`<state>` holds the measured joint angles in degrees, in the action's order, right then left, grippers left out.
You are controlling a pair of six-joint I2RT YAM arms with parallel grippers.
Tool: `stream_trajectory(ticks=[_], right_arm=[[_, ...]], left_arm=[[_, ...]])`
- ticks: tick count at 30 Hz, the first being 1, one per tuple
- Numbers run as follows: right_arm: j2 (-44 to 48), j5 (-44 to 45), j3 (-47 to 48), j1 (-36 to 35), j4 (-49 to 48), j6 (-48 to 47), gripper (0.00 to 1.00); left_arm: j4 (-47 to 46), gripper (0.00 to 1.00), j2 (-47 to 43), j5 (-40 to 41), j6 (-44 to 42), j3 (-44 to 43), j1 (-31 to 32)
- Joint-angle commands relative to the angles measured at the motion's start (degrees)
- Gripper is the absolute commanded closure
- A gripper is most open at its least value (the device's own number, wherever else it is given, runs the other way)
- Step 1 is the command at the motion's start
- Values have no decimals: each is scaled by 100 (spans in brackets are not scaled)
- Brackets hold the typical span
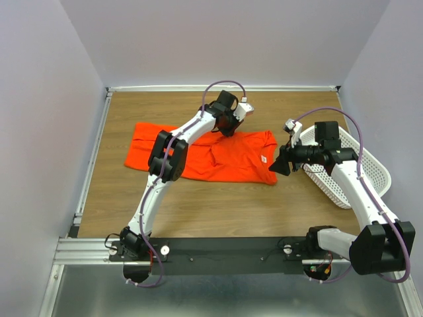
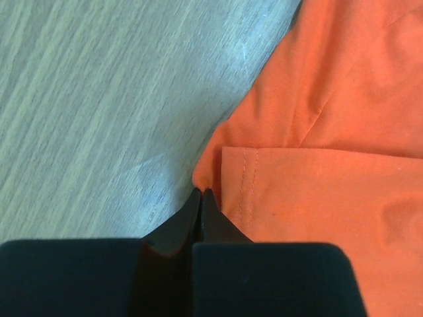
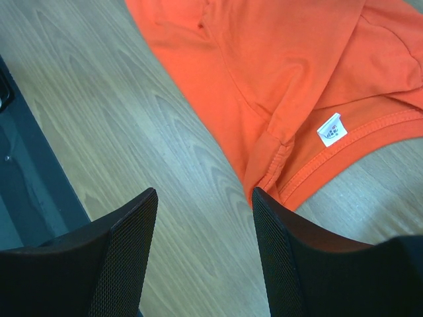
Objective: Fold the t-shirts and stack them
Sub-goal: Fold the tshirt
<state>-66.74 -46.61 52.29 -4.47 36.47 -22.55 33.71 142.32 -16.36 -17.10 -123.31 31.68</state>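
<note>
1. Tabletop [image 1: 198,205]: a wooden surface with walls at its left, far and right edges. Both arm bases are mounted along its near edge.
2. T-shirt [image 1: 225,162]: bright orange and short-sleeved, lying spread out and mostly flat on the far half of the tabletop. Its length runs left to right. The collar end points toward the right edge and the other end reaches toward the left edge. Shallow creases run across the middle of the cloth.
3. Basket [image 1: 370,168]: white perforated plastic, placed at the right edge of the tabletop. It sits just beside the collar end of the t-shirt and is partly covered by the right arm.
4. Left gripper [image 2: 200,195]: positioned at the far edge of the t-shirt, with the left arm reaching across the cloth from the near edge. The jaws are clenched together on the stitched border of the cloth. A small pucker of fabric rises to meet the tips.
5. Right gripper [image 3: 203,195]: positioned between the basket and the collar end of the t-shirt. The jaws stand apart in the released state, with bare wood visible between them. The collar lies just beyond one fingertip.
6. Label [image 3: 332,129]: small and white, sewn inside the round collar and facing up
</note>
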Motion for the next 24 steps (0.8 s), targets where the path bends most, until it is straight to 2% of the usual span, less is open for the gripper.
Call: stream_trajectory(ticks=[1, 3, 7, 11, 15, 17, 18, 19, 21, 24], right_arm=[[29, -164, -105, 43, -61, 13, 33], [38, -173, -97, 43, -70, 22, 33], [56, -164, -105, 34, -70, 22, 33], [56, -155, -114, 43, -70, 22, 33], [47, -147, -114, 34, -61, 13, 33], [29, -155, -132, 34, -61, 5, 33], [3, -164, -140, 34, -70, -22, 33], [-6, -173, -149, 34, -61, -31, 33], [-32, -312, -175, 34, -43, -100, 33], [-67, -795, -246, -71, 44, -485, 32]], left_arm=[[-66, 100, 191, 431, 337, -79, -100], [-145, 100, 156, 493, 610, -219, -267], [-461, 100, 155, 458, 1873, -483, -1012], [-471, 100, 296, 449, 2596, -721, -1453], [-602, 100, 305, 599, 3422, -485, -2015], [-865, 100, 191, 433, 3486, -283, -2131], [-980, 95, 25, 319, 3494, -82, -2175], [-1120, 74, -55, 205, 3460, -19, -2192], [-1130, 61, -300, 168, 3381, 8, -2201], [-1095, 52, -747, 413, 3301, 43, -2219]])
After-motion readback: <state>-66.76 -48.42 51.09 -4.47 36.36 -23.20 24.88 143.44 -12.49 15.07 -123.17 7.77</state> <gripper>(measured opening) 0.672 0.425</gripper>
